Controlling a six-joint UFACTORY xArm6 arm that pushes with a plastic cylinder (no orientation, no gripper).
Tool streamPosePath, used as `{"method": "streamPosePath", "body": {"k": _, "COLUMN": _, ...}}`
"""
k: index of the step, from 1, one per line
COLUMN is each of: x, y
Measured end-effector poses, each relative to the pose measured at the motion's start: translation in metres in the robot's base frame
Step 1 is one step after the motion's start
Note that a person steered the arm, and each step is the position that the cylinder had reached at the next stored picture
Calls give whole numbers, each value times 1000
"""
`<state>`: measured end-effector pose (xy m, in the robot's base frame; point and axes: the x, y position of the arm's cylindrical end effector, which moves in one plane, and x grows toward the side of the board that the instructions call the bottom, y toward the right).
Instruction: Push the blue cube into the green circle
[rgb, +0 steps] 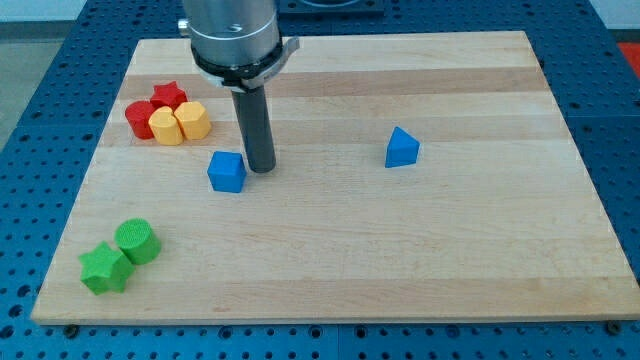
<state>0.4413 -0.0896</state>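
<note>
Now you see my tip (261, 168) just beside the blue cube (227, 171), on its right in the view. Green circle (137, 241) lies near the tabletop's (420, 250) bottom left. Your arm carries no jaws.

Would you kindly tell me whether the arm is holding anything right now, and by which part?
Nothing is held. My tip stands just right of the blue cube.

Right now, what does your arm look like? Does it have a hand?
No hand. My arm ends in a shiny silver-grey cylinder with a dark band and a grey flange beneath it. Below that hangs a straight, smooth, dark grey rod. Its lower end is my tip, just right of the blue cube. No cables or markings show.
</note>
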Motion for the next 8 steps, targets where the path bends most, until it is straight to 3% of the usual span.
{"method": "streamPosePath", "body": {"k": 2, "x": 1, "y": -25}}
{"method": "streamPosePath", "body": {"k": 6, "x": 45, "y": -106}}
{"method": "streamPosePath", "body": {"k": 8, "x": 15, "y": -104}}
